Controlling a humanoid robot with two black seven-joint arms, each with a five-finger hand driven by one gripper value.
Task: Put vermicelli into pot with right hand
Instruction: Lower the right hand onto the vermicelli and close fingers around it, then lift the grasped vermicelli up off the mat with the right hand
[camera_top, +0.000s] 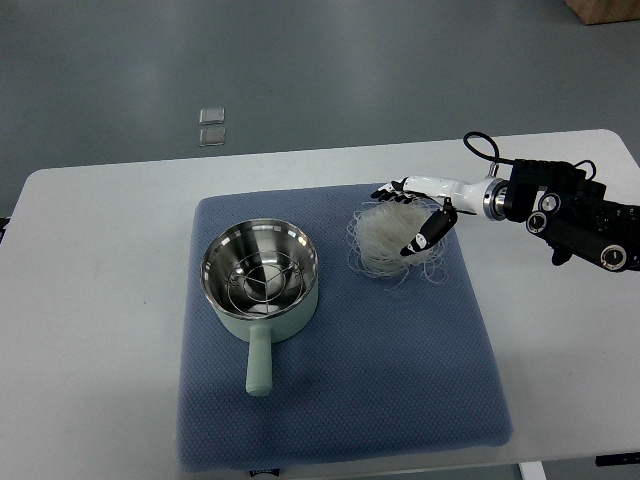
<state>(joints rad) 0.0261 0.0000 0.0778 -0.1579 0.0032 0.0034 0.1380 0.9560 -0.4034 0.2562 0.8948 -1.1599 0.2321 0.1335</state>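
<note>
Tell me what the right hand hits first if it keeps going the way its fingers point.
The right hand points left and slightly down; it is already at the vermicelli, so that comes first. Beyond it lies the pot. Height above the noodles is unclear.

My right arm enters from the right edge, black forearm housing angled up-left, a cable looped above the wrist. White palm shell extends left from a silver wrist ring. My right hand (418, 205) is spread: thumb (428, 232) points down-left, black-tipped, while the other fingers (388, 192) reach left, slightly bent and apart. Palm faces down. Nothing gripped that I can make out.
</note>
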